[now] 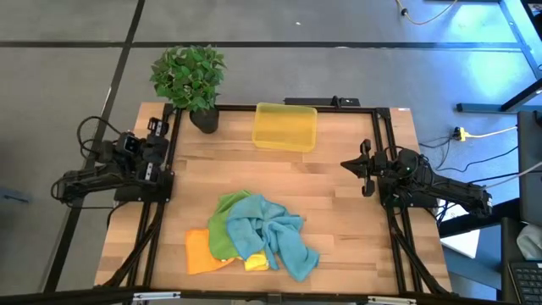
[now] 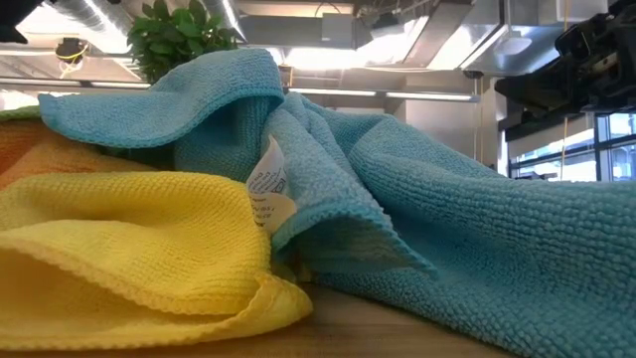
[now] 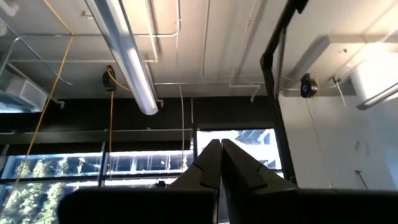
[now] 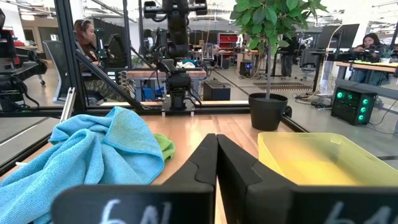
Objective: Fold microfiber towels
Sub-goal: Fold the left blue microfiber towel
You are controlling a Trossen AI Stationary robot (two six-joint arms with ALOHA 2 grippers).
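Note:
Several microfiber towels lie in a loose heap on the wooden table near its front edge. A crumpled teal-blue one (image 1: pixel 271 237) lies on top of a green one (image 1: pixel 220 224), an orange one (image 1: pixel 198 252) and a yellow one (image 1: pixel 257 264). In the low view the teal-blue towel (image 2: pixel 477 229) drapes over the yellow towel (image 2: pixel 129 239). My left gripper (image 1: pixel 159 129) is shut at the table's left edge, raised and tipped upward at the ceiling (image 3: pixel 221 149). My right gripper (image 4: pixel 216 140) is shut at the right edge (image 1: pixel 347 163), level and facing across the table. Neither touches a towel.
A translucent yellow bin (image 1: pixel 285 125) stands at the far middle of the table, with a potted plant (image 1: pixel 190 80) at the far left corner. Black frame rails run along the table's sides. Bare wood lies between the bin and the towel heap. People sit at desks beyond the table.

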